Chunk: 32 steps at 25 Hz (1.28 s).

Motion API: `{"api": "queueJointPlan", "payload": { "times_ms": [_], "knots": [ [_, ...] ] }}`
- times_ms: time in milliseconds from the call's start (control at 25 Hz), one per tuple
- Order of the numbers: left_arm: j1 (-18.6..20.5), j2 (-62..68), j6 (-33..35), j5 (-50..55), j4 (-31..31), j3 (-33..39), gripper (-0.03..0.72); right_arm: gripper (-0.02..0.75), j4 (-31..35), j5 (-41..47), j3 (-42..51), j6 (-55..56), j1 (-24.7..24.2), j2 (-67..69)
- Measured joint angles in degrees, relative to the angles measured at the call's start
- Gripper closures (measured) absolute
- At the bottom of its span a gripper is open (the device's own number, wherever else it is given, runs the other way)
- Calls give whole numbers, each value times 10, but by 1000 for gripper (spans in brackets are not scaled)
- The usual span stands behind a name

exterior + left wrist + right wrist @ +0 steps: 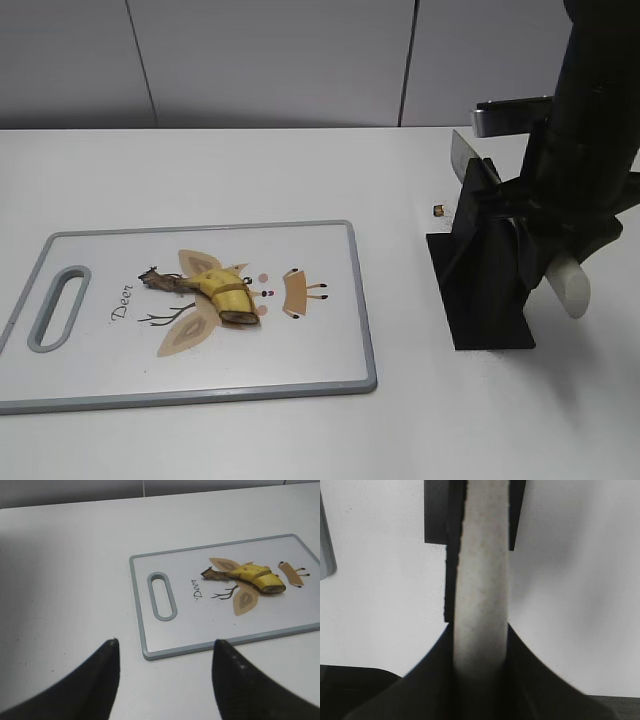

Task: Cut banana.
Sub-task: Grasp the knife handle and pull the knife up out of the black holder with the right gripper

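A stub of banana (215, 292) with a dark stem lies on the white, grey-rimmed cutting board (330, 375); it also shows in the left wrist view (255, 576) on the board (145, 652). My right gripper (548, 250) is shut on the white handle of a knife (567, 285), which sits in a black knife stand (478, 290); its blade (460, 160) sticks up behind. In the right wrist view the handle (482, 580) runs between my jaws (481, 640). My left gripper (165, 642) is open and empty over the table near the board's handle-slot corner; it is out of the exterior view.
A small brown bit (439, 210) lies on the white table left of the stand. The board has a grey handle slot (58, 307) at its left end. A grey wall stands behind the table.
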Motion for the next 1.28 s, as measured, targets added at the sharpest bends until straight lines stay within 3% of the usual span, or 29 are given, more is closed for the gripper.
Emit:
{"api": "queueJointPlan", "payload": {
  "times_ms": [1280],
  "knots": [
    [0,0,0,0,0,0,143,577,7,7,-22,21,-1,-121]
  ]
}}
